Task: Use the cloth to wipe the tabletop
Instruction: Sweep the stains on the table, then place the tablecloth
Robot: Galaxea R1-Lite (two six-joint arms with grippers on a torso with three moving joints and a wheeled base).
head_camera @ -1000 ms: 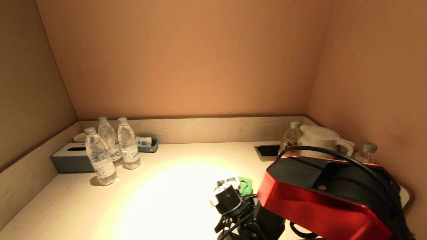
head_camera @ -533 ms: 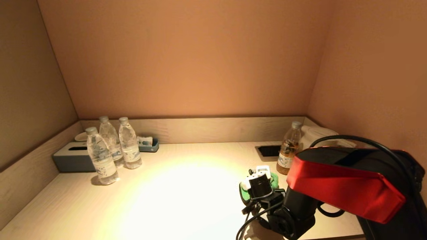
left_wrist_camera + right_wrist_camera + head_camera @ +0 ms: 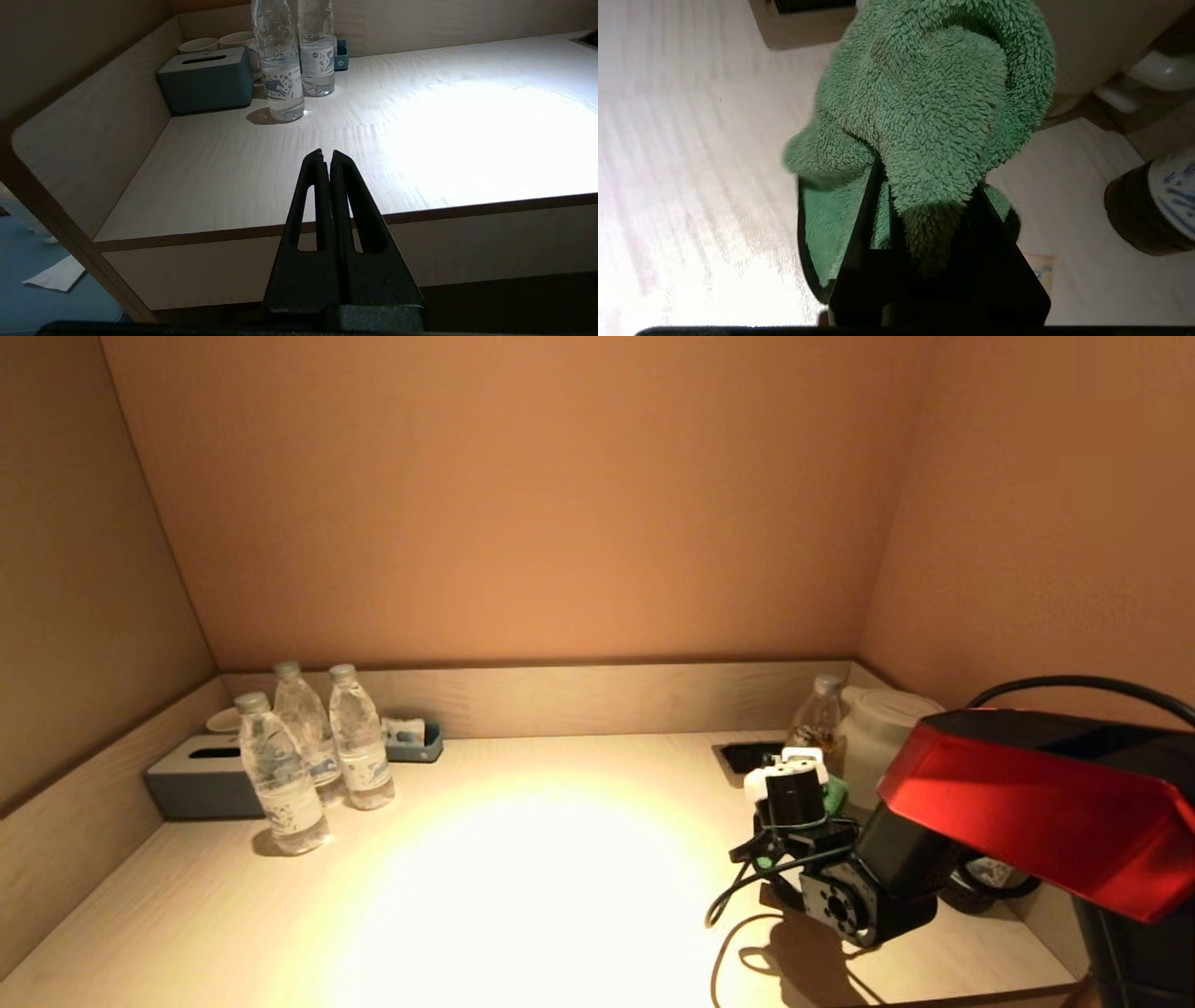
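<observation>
My right gripper (image 3: 924, 186) is shut on a fluffy green cloth (image 3: 934, 98), bunched over its fingertips and held up above the light wood tabletop (image 3: 523, 887). In the head view the cloth (image 3: 834, 794) shows as a small green patch beside the right wrist (image 3: 794, 798), at the back right of the table, close to the white kettle (image 3: 878, 737). My left gripper (image 3: 328, 156) is shut and empty, parked below and in front of the table's front edge, out of the head view.
Three water bottles (image 3: 280, 775), a grey tissue box (image 3: 201, 784) and a small tray stand at the back left. A recessed socket box (image 3: 747, 758), a tea bottle (image 3: 814, 714) and the kettle crowd the back right. Walls enclose three sides.
My right arm has swept the cloth from the front middle of the table to the right and back, ending near the kettle. The left gripper shows no change.
</observation>
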